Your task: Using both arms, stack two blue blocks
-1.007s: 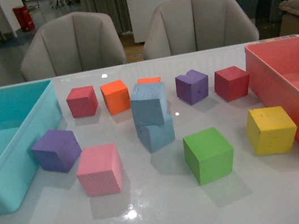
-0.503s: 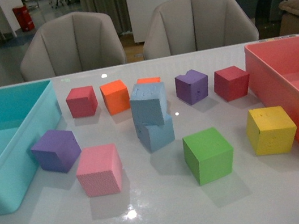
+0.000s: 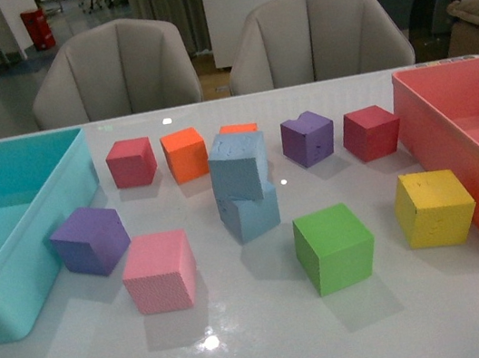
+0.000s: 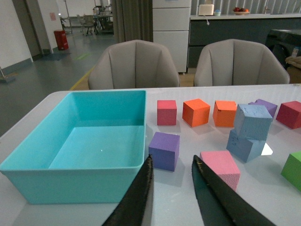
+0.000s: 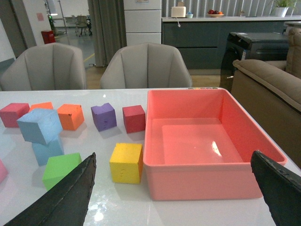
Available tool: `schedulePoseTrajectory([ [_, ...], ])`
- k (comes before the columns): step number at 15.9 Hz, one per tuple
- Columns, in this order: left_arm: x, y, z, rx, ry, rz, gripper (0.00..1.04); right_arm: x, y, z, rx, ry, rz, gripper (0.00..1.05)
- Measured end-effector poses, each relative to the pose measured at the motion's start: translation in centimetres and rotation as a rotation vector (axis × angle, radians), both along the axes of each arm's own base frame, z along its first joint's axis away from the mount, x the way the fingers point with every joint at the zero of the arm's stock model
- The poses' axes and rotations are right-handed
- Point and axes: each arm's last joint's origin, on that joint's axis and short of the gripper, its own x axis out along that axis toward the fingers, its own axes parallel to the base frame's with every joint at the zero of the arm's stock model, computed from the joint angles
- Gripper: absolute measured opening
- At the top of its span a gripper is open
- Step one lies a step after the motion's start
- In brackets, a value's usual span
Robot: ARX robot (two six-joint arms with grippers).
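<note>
Two pale blue blocks stand stacked in the middle of the table. The upper blue block (image 3: 239, 164) sits skewed on the lower blue block (image 3: 250, 214), overhanging it. Both also show in the left wrist view, upper block (image 4: 253, 121) on lower block (image 4: 244, 145), and in the right wrist view, upper block (image 5: 39, 125) on lower block (image 5: 48, 151). Neither arm appears in the front view. My left gripper (image 4: 172, 162) is open, well back from the stack, high above the table. My right gripper (image 5: 173, 162) is wide open in front of the pink bin, with nothing between its fingers.
A turquoise bin (image 3: 2, 274) stands at the left and a pink bin (image 3: 469, 150) at the right. Around the stack lie a purple cube (image 3: 91, 241), pink cube (image 3: 159, 271), green cube (image 3: 335, 247), yellow cube (image 3: 434, 207), red cubes, orange cubes and another purple cube (image 3: 308, 138).
</note>
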Motion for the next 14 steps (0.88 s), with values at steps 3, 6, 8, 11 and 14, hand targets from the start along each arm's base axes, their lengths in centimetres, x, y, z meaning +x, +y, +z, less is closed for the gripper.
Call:
schedulePoseTrajectory([
  [3,0.0,0.0,0.0,0.0,0.0,0.0,0.65,0.0,0.0,0.0,0.0,0.0,0.0,0.98],
  [6,0.0,0.0,0.0,0.001,0.0,0.0,1.0,0.0,0.0,0.0,0.0,0.0,0.0,0.98],
  [8,0.0,0.0,0.0,0.0,0.0,0.0,0.98,0.0,0.0,0.0,0.0,0.0,0.0,0.98],
  [11,0.0,0.0,0.0,0.0,0.0,0.0,0.98,0.0,0.0,0.0,0.0,0.0,0.0,0.98],
  [14,0.0,0.0,0.0,0.0,0.0,0.0,0.98,0.0,0.0,0.0,0.0,0.0,0.0,0.98],
])
